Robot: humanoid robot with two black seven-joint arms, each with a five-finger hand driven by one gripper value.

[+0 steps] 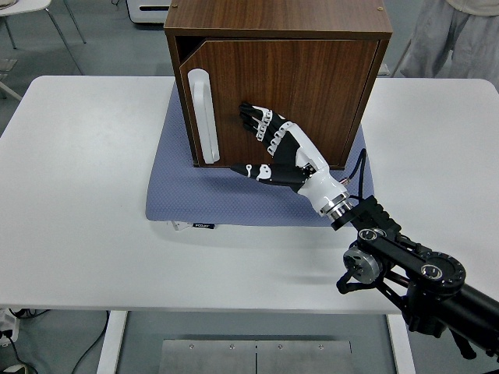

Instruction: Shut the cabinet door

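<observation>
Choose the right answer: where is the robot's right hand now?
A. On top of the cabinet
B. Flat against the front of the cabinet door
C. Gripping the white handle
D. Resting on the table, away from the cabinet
B: the right hand lies with fingers spread on the cabinet door, right of the white handle.

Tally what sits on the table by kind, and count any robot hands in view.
Wooden cabinet: 1
Cabinet door, nearly shut: 1
White door handle: 1
Blue-grey mat: 1
Right hand, fingers flat on the door: 1
Total: 5
</observation>
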